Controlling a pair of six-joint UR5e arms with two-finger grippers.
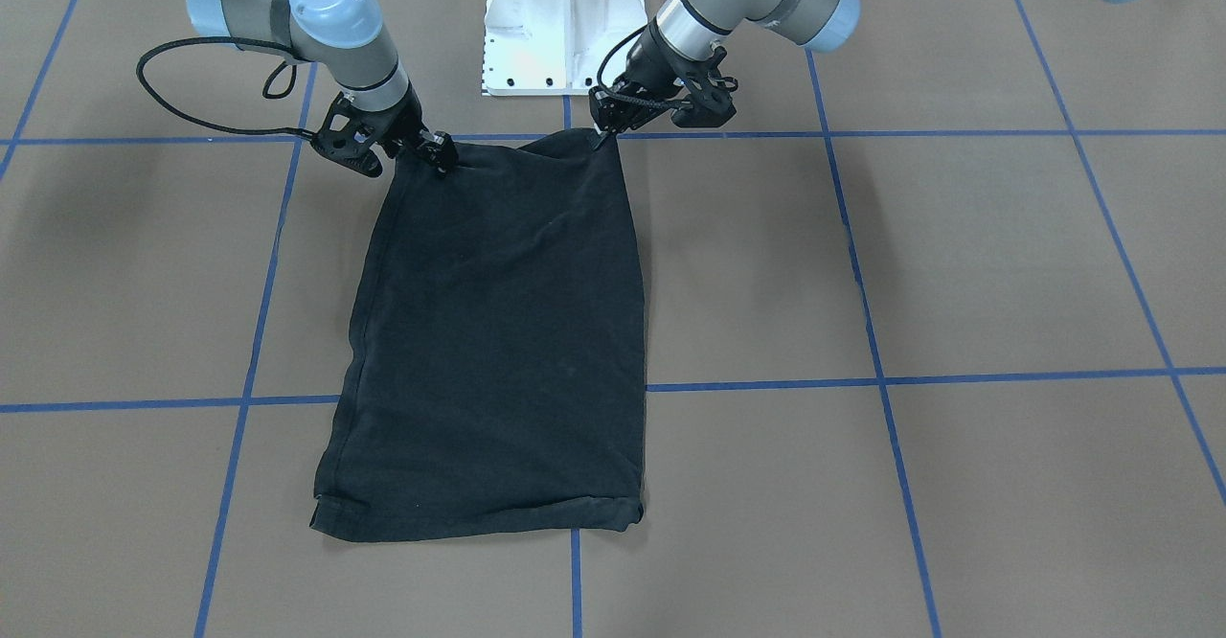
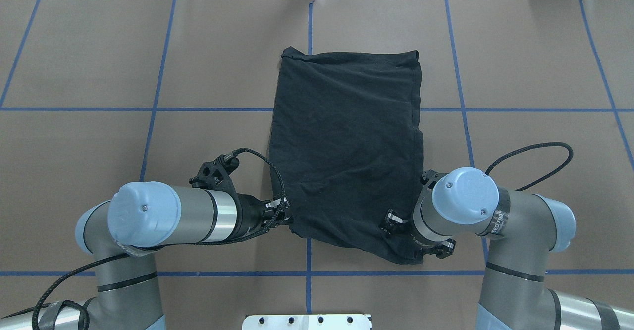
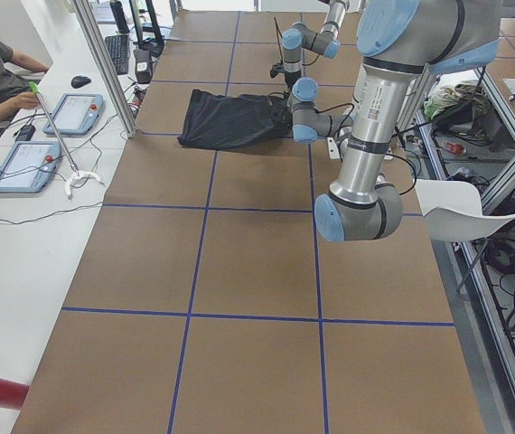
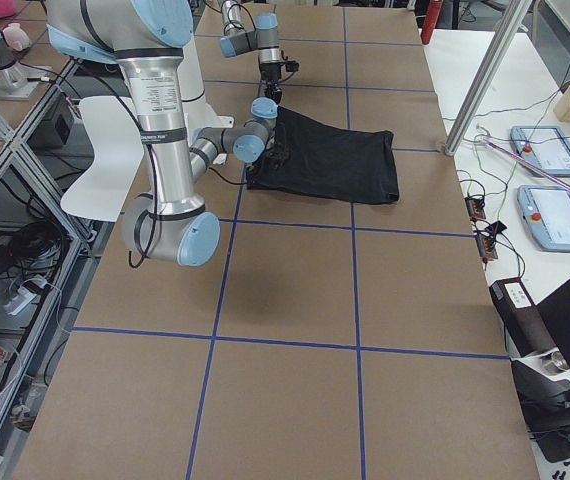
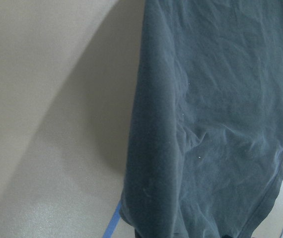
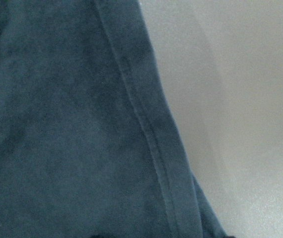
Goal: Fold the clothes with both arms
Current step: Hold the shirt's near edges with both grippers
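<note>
Overhead exterior view has the black T-shirt (image 2: 346, 137) lying as a long folded panel on the table (image 2: 99, 72), running from the centre out toward 12 o'clock, with no graphic showing. It looks light and limp, so I'd reckon it sags wherever it isn't held; the two near corners seem the sensible holds. Both grippers are there. The left gripper (image 2: 283, 216) is pinched onto the shirt's 7 o'clock corner, and the right gripper (image 2: 391, 221) is open at the 5 o'clock one, not holding it. The left arm (image 2: 168, 216) is raised and slants mostly down, reaching in from the side. The right arm (image 2: 465, 201) tips down more steeply over the hem.
</note>
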